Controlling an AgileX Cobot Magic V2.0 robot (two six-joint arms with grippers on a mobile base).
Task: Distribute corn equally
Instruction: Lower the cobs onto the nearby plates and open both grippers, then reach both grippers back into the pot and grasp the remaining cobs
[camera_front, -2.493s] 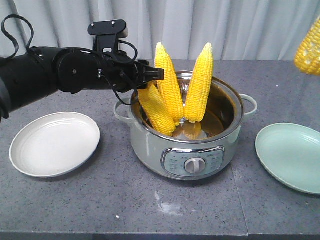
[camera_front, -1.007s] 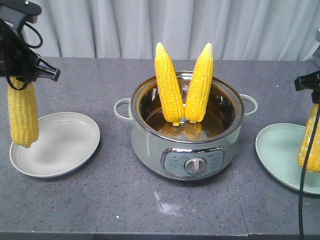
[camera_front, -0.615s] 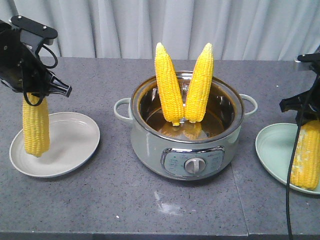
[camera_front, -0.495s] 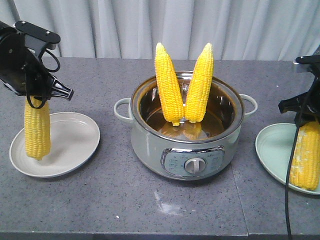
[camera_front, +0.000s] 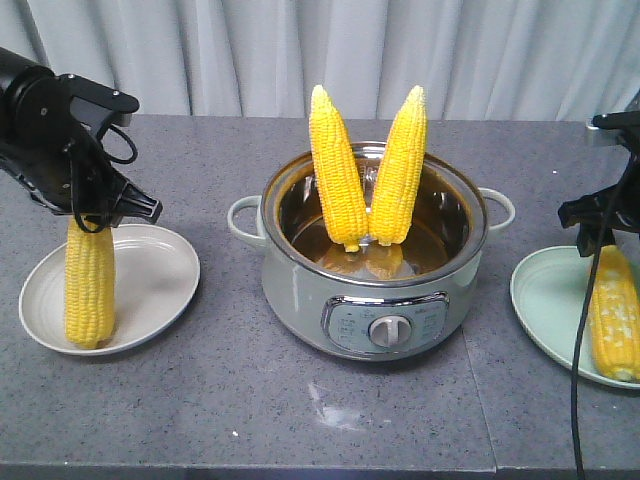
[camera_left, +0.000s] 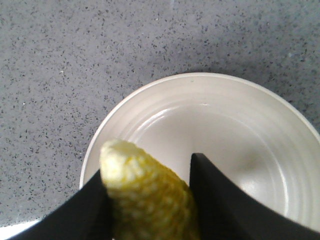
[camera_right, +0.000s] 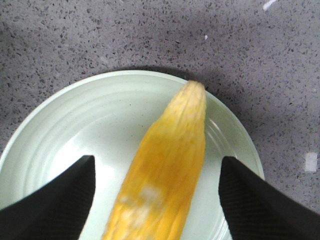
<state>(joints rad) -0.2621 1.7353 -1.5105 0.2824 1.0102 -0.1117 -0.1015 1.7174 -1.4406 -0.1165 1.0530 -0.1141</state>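
Note:
My left gripper is shut on the top of a yellow corn cob that hangs upright, its lower end resting on the white plate. In the left wrist view the cob sits between the black fingers above the plate. My right gripper is open above the green plate, where another cob lies. The right wrist view shows that cob loose between wide-spread fingers on the plate. Two more cobs stand in the pot.
The pale green cooker pot stands in the middle of the grey table, with side handles and a front dial. A grey curtain hangs behind. A black cable dangles from the right arm across the green plate.
The left gripper has lowered its cob until the end rests on the white plate. The right gripper has opened, and its cob has dropped flat onto the green plate.

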